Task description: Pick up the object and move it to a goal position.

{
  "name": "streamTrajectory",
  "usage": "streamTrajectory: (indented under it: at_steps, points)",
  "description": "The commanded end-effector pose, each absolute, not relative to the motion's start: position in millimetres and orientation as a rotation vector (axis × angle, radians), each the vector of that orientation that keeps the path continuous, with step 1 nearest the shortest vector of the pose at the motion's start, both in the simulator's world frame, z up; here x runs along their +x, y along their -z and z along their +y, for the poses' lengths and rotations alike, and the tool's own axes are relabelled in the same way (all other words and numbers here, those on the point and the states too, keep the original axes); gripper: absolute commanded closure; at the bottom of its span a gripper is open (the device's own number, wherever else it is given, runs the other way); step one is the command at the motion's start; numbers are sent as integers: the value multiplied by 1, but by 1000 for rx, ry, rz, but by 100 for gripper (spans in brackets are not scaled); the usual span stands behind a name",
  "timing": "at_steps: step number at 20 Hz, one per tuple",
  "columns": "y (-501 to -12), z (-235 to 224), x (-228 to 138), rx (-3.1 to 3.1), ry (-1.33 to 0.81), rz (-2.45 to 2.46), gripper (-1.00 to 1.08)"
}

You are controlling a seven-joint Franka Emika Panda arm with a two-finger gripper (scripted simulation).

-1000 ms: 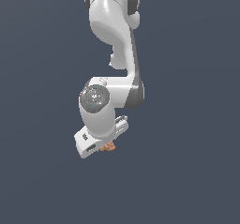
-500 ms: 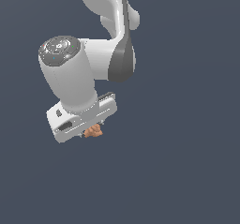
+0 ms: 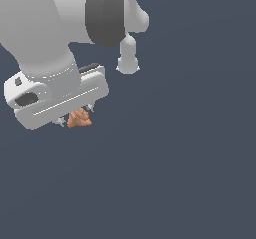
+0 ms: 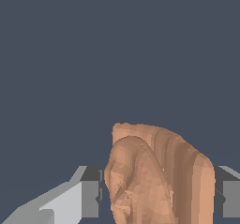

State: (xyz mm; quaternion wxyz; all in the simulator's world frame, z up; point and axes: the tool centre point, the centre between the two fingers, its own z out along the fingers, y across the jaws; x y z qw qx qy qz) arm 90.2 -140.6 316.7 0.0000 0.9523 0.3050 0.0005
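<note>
Simulator render: flat featureless grey-blue backdrop [image 3: 200,173]

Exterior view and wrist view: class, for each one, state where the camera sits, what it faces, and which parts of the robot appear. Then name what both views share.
Exterior view: off the arm, close to it; faces the white arm and gripper, with the orange-brown object beneath.
Wrist view: on the wrist, facing out between the fingers; the object fills the gap.
Shared: the object, the gripper, the plain dark background.
</note>
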Motion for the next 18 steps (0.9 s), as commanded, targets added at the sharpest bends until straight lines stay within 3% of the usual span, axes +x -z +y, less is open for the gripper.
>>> streamTrajectory:
  at_steps: [1, 9, 18]
  points:
    - [-339, -150, 87, 2992, 0, 959, 108]
    - [-382, -169, 84, 2992, 0, 959, 108]
    - [-395, -174, 84, 2992, 0, 958, 108]
